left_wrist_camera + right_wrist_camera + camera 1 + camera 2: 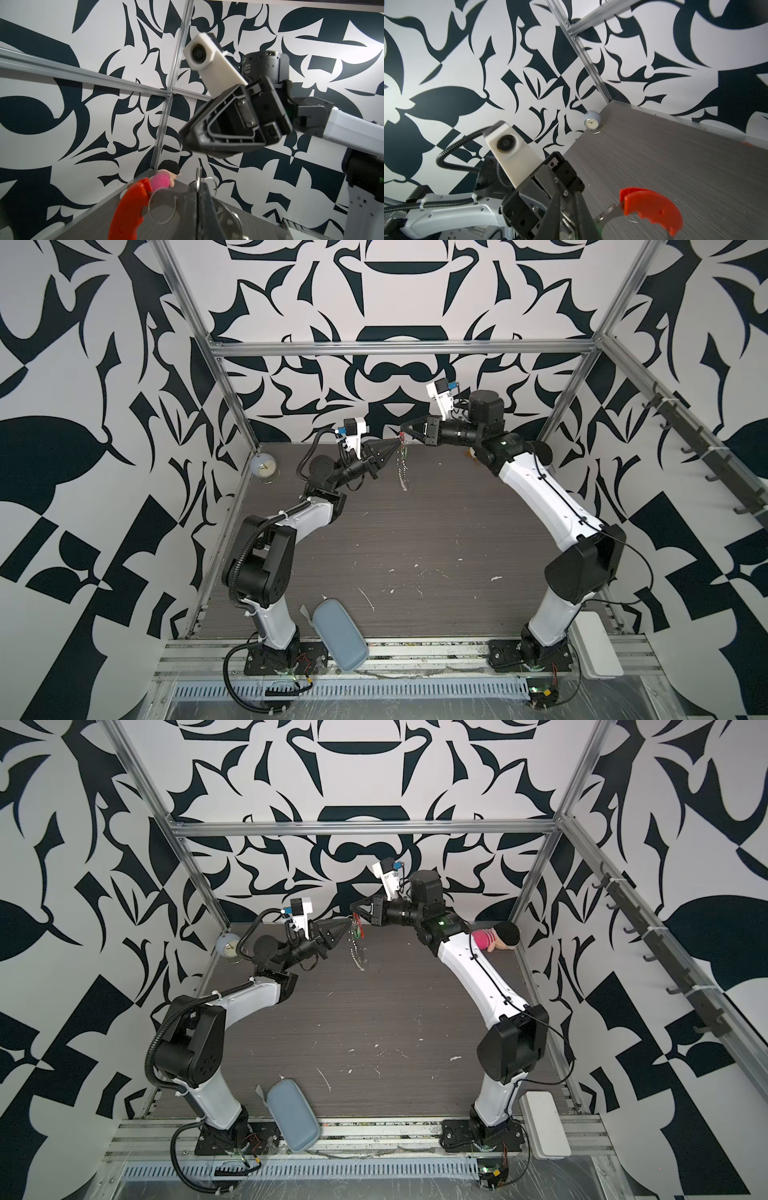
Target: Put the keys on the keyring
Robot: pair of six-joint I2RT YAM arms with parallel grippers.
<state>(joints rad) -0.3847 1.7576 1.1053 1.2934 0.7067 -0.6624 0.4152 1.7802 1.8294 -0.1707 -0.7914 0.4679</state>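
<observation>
keyring (402, 466) is held in mid-air above the far middle of the desk (415, 539) by the left gripper (397, 440), jaws clamped on it; right gripper (402, 432) is set just beside, jaw state cannot be told.

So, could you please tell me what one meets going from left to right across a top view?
In a top view: pale blue alarm clock → grey-blue case → hanging keyring → pink plush doll → white box.
</observation>
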